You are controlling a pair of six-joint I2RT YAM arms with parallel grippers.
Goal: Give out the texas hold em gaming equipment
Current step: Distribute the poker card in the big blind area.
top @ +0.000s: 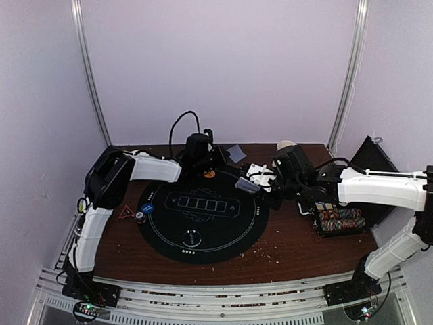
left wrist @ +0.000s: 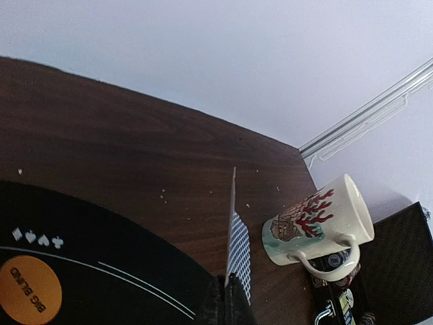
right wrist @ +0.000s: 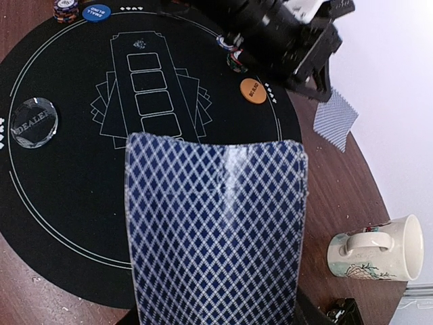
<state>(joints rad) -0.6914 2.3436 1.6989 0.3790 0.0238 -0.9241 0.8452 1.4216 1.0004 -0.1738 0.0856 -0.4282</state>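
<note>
Wooden surface [top: 304, 244] carrying a round black mat [top: 169, 230] printed with card outlines. The right gripper [top: 257, 188], partly closed, clamps blue-backed cards [right wrist: 216, 230] above the mat's right side; whether one card or a stack cannot be told. The left gripper [left wrist: 228, 291], fully closed, pinches a single card [left wrist: 238, 250] on edge over the bare surface beyond the mat's far rim, near the orange disc [left wrist: 30, 294]. Likely step: dealing this card. Tilt it flat and lower it before release, clear of the upright mug [left wrist: 314, 227].
</note>
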